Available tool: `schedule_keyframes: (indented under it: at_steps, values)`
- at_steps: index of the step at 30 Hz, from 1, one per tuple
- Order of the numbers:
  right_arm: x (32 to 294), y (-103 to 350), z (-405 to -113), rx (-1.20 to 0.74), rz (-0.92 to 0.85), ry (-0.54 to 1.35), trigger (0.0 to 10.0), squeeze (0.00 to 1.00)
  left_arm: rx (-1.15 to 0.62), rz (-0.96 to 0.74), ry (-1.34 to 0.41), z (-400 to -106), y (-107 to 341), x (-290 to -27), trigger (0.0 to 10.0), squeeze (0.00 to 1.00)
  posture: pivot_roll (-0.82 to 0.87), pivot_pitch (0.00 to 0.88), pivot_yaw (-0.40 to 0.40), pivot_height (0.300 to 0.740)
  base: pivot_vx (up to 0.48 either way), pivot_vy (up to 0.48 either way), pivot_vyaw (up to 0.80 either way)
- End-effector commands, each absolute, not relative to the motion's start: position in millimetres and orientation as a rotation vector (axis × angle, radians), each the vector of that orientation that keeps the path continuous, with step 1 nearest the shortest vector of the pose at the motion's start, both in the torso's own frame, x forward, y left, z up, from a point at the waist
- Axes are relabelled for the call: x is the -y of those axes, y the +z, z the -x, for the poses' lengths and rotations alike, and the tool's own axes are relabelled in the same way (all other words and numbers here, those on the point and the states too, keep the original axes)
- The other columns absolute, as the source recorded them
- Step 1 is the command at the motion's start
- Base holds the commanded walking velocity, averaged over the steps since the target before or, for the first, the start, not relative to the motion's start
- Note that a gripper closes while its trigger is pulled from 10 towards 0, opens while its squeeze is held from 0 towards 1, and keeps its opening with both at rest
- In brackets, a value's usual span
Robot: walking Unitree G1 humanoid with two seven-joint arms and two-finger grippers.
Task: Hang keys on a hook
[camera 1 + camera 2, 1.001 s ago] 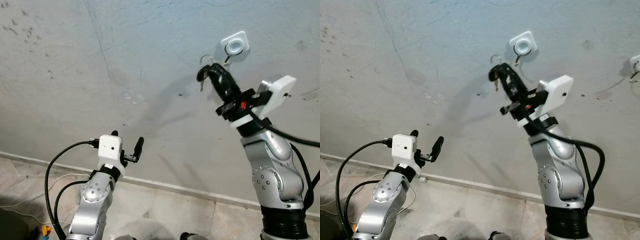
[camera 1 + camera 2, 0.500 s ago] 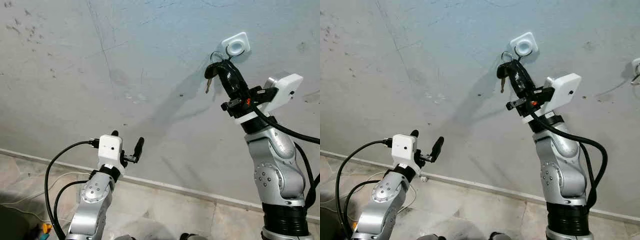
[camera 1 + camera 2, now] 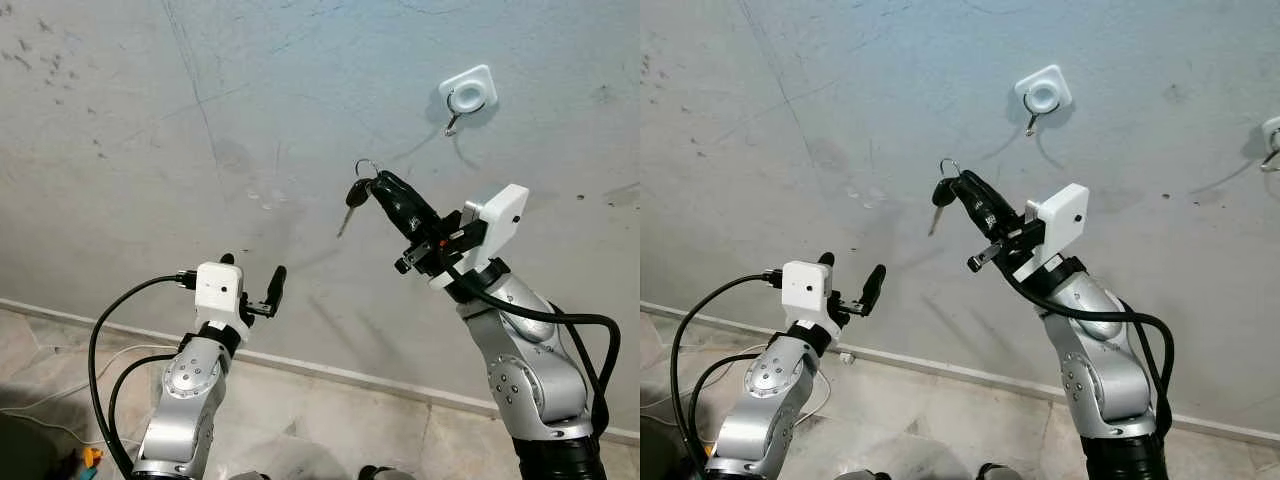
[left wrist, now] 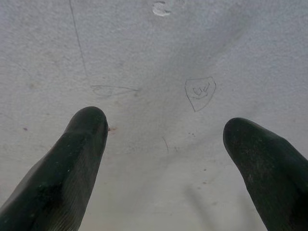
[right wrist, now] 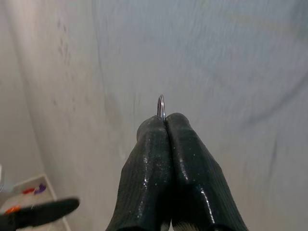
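Grey wall [image 3: 250, 90]: right gripper [image 3: 378, 187] pinched on keys [image 3: 352, 195], left of and below hook [image 3: 466, 97]; left gripper [image 3: 252, 282] spread, empty.

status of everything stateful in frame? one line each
keys: off the hook, dangling from the ring pinched in the right pincer
hook: bare, nothing hung on it
right pincer: shut on the key ring, raised below and to the left of the hook
left pincer: open, holding nothing, low in front of the wall

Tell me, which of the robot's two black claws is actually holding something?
The right tool: its fingers are pinched shut on the metal ring of black-headed keys, below the white wall hook. The left tool is open.
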State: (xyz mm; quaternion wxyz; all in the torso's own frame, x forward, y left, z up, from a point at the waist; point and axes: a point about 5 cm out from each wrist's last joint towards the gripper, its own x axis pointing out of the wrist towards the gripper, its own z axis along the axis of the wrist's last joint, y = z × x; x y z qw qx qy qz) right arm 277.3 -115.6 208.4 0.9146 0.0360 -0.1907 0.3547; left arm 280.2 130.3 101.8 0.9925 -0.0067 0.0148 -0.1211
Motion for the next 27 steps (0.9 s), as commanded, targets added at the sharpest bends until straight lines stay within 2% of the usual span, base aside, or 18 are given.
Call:
schedule_keyframes:
  at_steps: [1,7,12,22,27]
  values:
    - [116.8,202.1,-275.5,0.367,-0.048,0.714,10.0,0.00,-0.077,0.027,-0.241,-276.6,92.6,-131.8,10.0,0.00,-0.05,0.159,0.051,0.740,0.000,0.000,0.00]
    - [142.4,164.6,-276.9,0.235,-0.045,0.504,10.0,0.00,-0.107,0.059,-0.270,-275.1,91.6,-130.6,10.0,0.00,-0.05,0.161,0.048,0.740,0.000,0.000,0.00]
    - [147.6,155.2,-273.2,0.194,-0.046,0.454,10.0,0.00,-0.121,0.083,-0.301,-273.7,94.8,-128.7,10.0,0.00,-0.05,0.161,0.050,0.740,0.000,0.000,0.00]
    - [147.7,149.4,-271.6,0.175,-0.058,0.437,10.0,0.00,-0.160,0.099,-0.374,-265.5,98.8,-129.1,10.0,0.00,-0.05,0.165,0.050,0.740,0.000,0.000,-0.76]
    - [148.9,148.1,-272.0,0.159,-0.076,0.432,10.0,0.00,-0.234,0.163,-0.382,-260.9,100.9,-128.8,10.0,0.00,-0.05,0.167,0.047,0.740,0.000,0.000,-0.76]
